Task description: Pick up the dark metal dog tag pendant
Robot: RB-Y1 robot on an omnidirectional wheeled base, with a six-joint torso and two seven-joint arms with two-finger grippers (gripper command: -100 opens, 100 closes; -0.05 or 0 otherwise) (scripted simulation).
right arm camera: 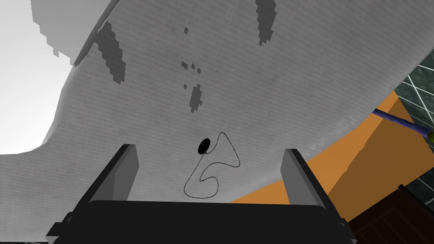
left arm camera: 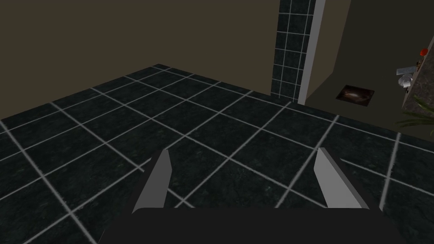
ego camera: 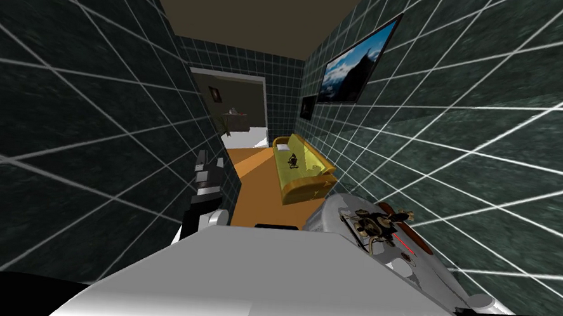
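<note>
The pendant [right arm camera: 204, 145] is a small black oval on a thin looping chain [right arm camera: 216, 171], lying flat on a pale grey-white tabletop [right arm camera: 254, 84]. My right gripper [right arm camera: 210, 148] hangs open just over it, with the oval about midway between the fingertips and the chain trailing back toward the gripper body. Nothing is held between the fingers. In the head view the same white round table [ego camera: 339, 212] stands at my right. My left gripper [ego camera: 208, 169] is raised beside the tiled left wall, and its fingers [left arm camera: 157, 180] stand open and empty.
A gold and dark cluttered object [ego camera: 373, 228] and a thin red stick [ego camera: 403, 243] lie on the table. A yellow sofa [ego camera: 301, 167] stands ahead on the orange floor [ego camera: 249, 188]. Dark tiled walls close in on both sides. A doorway [ego camera: 239, 114] is at the far end.
</note>
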